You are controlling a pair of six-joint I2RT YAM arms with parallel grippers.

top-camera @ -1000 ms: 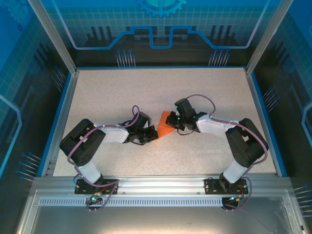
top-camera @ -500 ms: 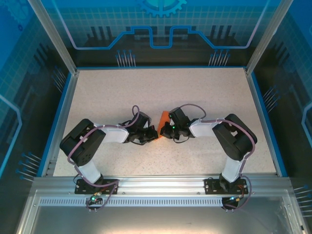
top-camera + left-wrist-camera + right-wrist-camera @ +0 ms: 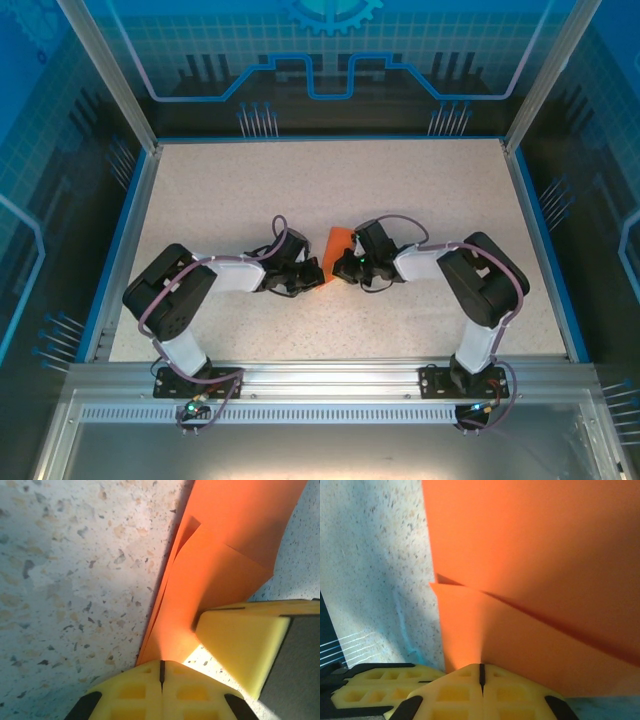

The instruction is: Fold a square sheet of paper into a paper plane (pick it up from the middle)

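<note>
the orange paper (image 3: 337,243), folded into overlapping layers, lies mid-tabletop (image 3: 300,190), its long axis running from upper right to lower left in the top view. it sits between the two arms and touches both: the left end effector (image 3: 311,273) meets its lower-left edge, the right end effector (image 3: 342,268) its right side. each has its fingers pressed together, tips against the paper; whether either pinches a layer i cannot tell. in the left wrist view the paper stretches from the tips toward the upper right. both arms look equally near for the next crease.
</note>
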